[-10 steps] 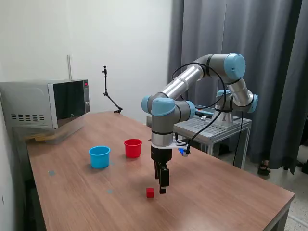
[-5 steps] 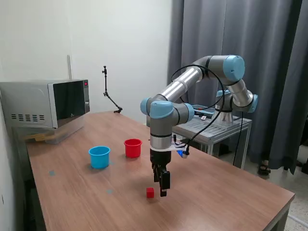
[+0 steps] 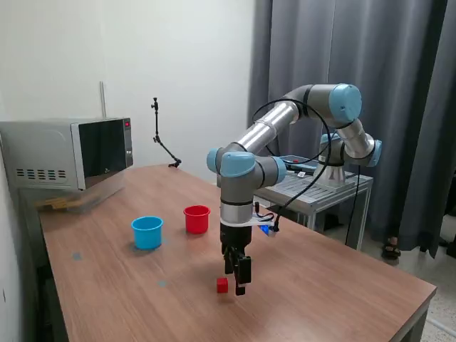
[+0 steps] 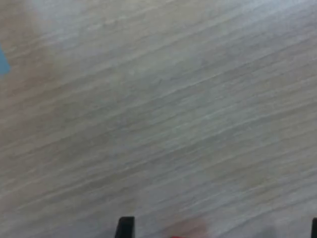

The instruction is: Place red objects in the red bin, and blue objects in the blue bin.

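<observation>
Exterior view: the claw point(image 3: 239, 282) is seen pointing down, low over the wooden table point(image 3: 328, 285), with a small red cube point(image 3: 222, 285) lying on the table just beside it, toward that view's left. From the wrist view, two dark fingertips point(image 4: 125, 228) are shown set wide apart with nothing held between them. Farther back, the red cup point(image 3: 197, 219) and light blue cup point(image 3: 147, 232) are seen upright, near each other
</observation>
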